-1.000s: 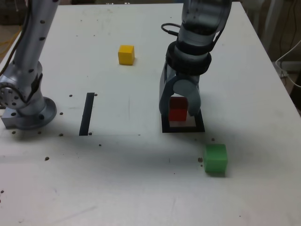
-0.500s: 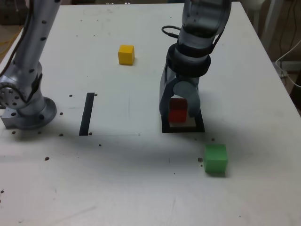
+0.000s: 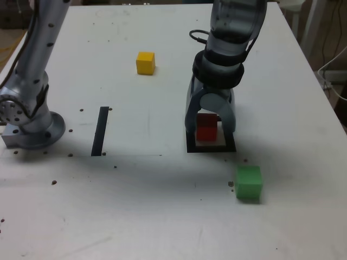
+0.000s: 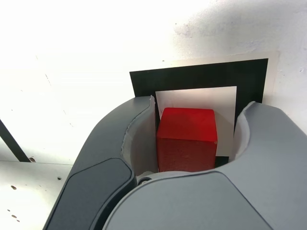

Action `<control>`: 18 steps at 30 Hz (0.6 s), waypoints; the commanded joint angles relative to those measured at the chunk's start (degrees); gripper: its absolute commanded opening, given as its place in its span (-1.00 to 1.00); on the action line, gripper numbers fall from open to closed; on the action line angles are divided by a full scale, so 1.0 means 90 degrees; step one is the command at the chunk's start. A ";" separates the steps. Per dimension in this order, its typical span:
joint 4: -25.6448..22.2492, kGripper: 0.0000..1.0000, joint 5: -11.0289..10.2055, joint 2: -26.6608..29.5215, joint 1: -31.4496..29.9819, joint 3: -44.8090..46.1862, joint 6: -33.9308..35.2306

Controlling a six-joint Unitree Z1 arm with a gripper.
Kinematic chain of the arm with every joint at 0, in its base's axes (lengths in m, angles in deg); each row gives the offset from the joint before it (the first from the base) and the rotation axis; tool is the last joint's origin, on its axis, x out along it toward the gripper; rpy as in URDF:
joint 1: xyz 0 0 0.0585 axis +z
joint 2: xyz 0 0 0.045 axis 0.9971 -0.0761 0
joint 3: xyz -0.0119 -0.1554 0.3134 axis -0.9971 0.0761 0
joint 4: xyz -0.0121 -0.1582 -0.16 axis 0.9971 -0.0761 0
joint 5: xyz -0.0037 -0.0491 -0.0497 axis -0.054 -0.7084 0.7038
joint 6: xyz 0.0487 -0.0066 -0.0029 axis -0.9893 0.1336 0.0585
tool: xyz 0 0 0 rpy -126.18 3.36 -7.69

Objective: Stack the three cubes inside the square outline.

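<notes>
White and scuffed with small dark specks, the tabletop (image 3: 162,206) carries every piece of the scene. Near the exterior view's right, the gripper (image 3: 211,125) hangs straight down over the square outline (image 3: 211,147), its fingers (image 3: 230,120) spread wide on either side of the red cube (image 3: 206,128). A second ago they were drawn in closer against that cube; now they have parted, and the wrist view shows a gap between each finger and the red cube (image 4: 186,139), so nothing is gripped. The cube sits on the white centre of the square outline (image 4: 192,77), within the black frame, slightly toward one side of it rather than dead centre. The other pieces have not shifted since the earlier frames: the yellow cube (image 3: 145,63) lies well apart at the far side of the tabletop, toward the exterior view's left of the gripper, and the green cube (image 3: 249,183) rests on the near side just beyond the outline's near corner, toward the exterior view's right. A straight black strip (image 3: 100,130) lies flat between the outline and the arm's grey base (image 3: 30,130), which stands at the exterior view's left edge as before.
</notes>
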 commanded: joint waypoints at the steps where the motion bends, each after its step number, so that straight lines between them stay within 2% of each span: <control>1: 0.0012 0.65 0.0007 0.0000 0.0012 -0.0012 -0.0028; 5: -0.0002 0.92 -0.0001 0.0036 0.0012 -0.0004 -0.0035; 7: -0.0019 0.98 -0.0010 0.0056 0.0013 0.0010 -0.0035; 18: -0.0034 0.99 -0.0020 0.0096 0.0014 0.0046 -0.0035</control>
